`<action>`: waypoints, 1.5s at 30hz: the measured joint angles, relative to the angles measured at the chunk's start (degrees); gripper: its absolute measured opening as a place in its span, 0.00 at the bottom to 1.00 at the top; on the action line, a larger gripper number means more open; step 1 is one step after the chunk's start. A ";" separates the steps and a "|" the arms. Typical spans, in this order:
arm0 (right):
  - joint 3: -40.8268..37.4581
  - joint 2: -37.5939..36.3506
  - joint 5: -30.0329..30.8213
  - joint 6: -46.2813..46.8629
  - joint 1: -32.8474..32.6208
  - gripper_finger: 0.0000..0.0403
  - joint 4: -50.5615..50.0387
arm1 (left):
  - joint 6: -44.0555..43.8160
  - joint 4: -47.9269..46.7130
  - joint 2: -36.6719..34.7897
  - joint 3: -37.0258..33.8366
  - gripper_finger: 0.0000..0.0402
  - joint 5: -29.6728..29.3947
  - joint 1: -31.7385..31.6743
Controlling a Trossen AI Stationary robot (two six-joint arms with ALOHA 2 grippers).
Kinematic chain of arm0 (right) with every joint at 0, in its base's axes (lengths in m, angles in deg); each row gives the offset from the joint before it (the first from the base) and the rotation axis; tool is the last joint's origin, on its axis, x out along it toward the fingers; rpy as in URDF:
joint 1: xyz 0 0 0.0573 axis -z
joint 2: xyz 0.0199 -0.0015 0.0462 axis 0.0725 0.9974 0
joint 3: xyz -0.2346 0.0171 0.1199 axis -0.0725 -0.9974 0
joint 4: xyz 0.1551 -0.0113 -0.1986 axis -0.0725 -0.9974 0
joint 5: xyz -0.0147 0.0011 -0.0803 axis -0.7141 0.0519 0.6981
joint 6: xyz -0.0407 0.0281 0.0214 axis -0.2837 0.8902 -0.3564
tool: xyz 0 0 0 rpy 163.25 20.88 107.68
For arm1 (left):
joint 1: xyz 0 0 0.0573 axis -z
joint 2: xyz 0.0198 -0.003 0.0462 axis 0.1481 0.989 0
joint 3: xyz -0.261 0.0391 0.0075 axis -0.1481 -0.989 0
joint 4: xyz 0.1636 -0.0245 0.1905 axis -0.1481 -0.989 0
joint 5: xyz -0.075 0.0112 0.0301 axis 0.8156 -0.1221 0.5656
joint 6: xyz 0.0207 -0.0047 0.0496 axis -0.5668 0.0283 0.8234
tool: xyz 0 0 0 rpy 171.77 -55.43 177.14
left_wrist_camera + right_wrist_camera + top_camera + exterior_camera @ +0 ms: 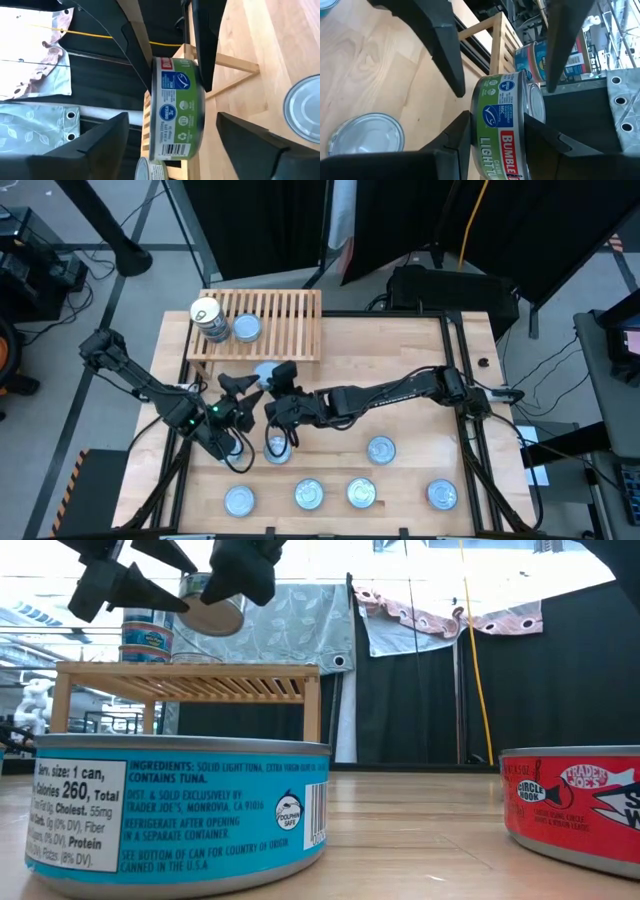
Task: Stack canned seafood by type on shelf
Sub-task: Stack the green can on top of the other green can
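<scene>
A green-labelled tin point(502, 117) of canned seafood hangs on edge above the table, just in front of the slatted wooden shelf point(280, 320), with my right gripper point(497, 135) shut on it. My left gripper point(172, 120) faces it from the other side, open. Its fingers stand on either side of the tin point(177, 110) with a gap on each side. On the shelf, a stack of blue tins point(207, 320) stands at the left end with one silver-topped tin point(247, 328) beside it. Several more tins point(308, 494) lie flat on the tabletop. My right gripper pinches the green tin between its two fingers, one finger on each flat face point(475, 125). The fingers come nearly level from the table's right side. The tin is lifted clear and stands on edge, its label point(175, 90) toward my left wrist camera.
One tin point(275, 448) lies on the table below the two grippers and another point(380, 448) to its right. A row of tins point(360, 492) runs along the near edge. A blue tin point(180, 815) and a red one point(575, 805) sit close to the low camera.
</scene>
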 joint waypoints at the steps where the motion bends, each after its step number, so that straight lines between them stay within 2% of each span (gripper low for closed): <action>1: 0.00 0.00 0.03 0.29 0.00 0.32 -0.19 | 0.00 0.02 0.00 0.00 0.73 0.00 0.00; 8: 0.00 0.00 -0.92 0.32 0.02 0.32 -0.29 | 0.35 -0.09 0.00 0.02 0.54 1.64 -0.40; 12: -0.02 0.00 -2.90 0.34 0.02 0.32 -0.15 | 0.32 -0.17 0.00 0.01 0.48 3.77 -1.78; 26: -0.02 0.00 -2.92 0.48 0.07 0.33 -0.17 | 1.84 -0.15 0.13 0.01 0.47 3.65 -2.60; 32: -0.02 -0.07 -2.68 0.49 0.07 0.35 -0.28 | 1.86 -0.07 0.13 0.00 0.37 3.67 -2.60; 36: -0.02 -0.07 -2.42 0.58 0.07 0.36 -0.28 | 1.82 -0.02 0.13 0.02 0.37 3.53 -2.60; 40: -0.02 -0.19 1.28 1.52 -0.05 0.42 -1.07 | 1.88 0.06 0.13 0.04 0.38 2.30 -2.62; 45: -0.04 -2.42 3.78 5.73 -0.48 0.56 -6.90 | 3.26 -0.22 -0.13 0.31 0.38 1.66 -2.62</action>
